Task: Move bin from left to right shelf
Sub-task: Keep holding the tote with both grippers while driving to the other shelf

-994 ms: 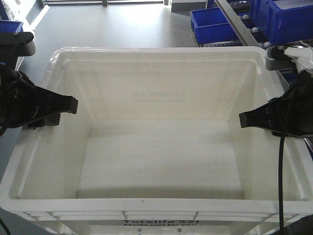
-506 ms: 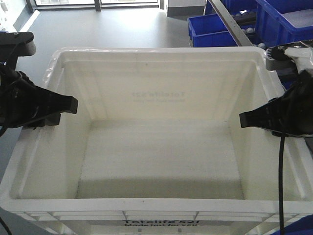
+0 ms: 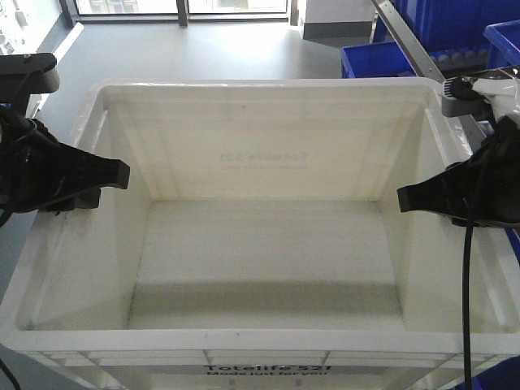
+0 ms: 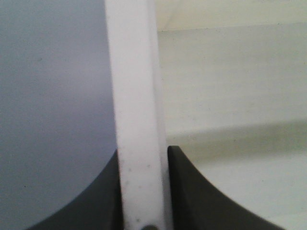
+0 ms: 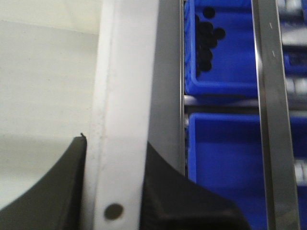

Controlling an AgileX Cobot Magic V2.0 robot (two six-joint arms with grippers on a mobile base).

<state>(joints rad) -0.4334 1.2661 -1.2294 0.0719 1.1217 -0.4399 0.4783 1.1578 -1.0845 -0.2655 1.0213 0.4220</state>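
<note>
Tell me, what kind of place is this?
Probably a warehouse or factory: blue bins by a metal rack, a big white crate, and a wide bare grey floor.

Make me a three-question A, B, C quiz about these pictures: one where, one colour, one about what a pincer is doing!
1. Where are the blue plastic bins compared with the white rectangular plastic crate? A. inside it B. beyond its right side C. stacked on top
2. What colour is the print on the crate's near side? A. red B. black C. green
3. What is the left pincer doing? A. hanging open above the crate B. holding a blue bin C. clamping the crate's rim
Answers: 1 B, they show past its right wall. 2 B, the lettering is black. 3 C, its jaws sit either side of the rim.
</note>
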